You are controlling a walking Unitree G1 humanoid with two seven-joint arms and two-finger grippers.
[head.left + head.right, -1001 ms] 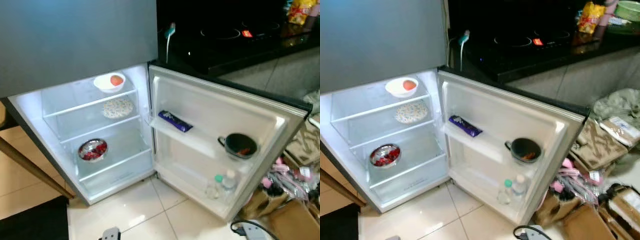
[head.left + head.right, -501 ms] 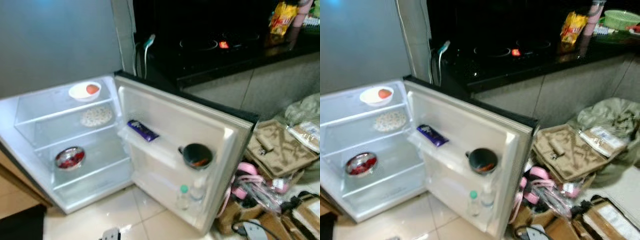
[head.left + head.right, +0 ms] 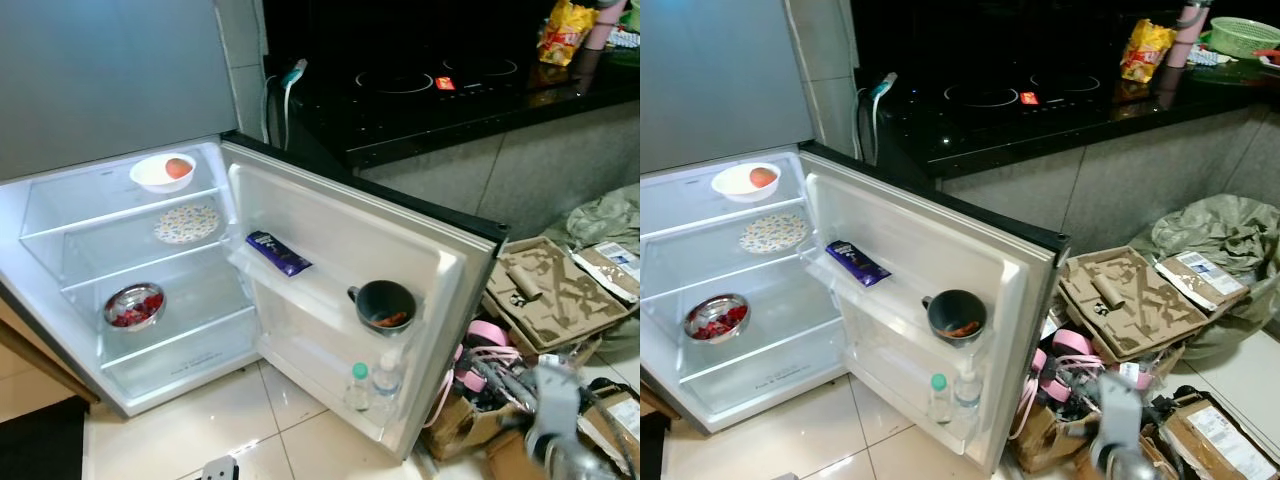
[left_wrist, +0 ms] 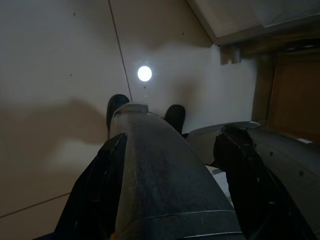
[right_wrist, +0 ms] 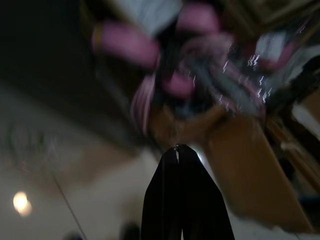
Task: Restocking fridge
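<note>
The fridge stands open with its lit shelves on the left. On the top shelf sits a white bowl holding an orange fruit. A patterned plate is one shelf below, and a metal bowl of red food is lower still. The open door carries a purple bar, a dark pot and two small bottles. My right arm shows blurred at the bottom right, away from the fridge. Its gripper is shut and empty, over the clutter. My left arm hangs idle above the tiled floor.
A black counter with a hob runs behind the door; a yellow snack bag and a green basket sit on it. Cardboard trays, boxes, pink items and a grey sack crowd the floor to the right.
The camera has swung right and back, so more of the counter and floor clutter shows. My right arm has risen into view at the bottom right. The fridge contents have not moved.
</note>
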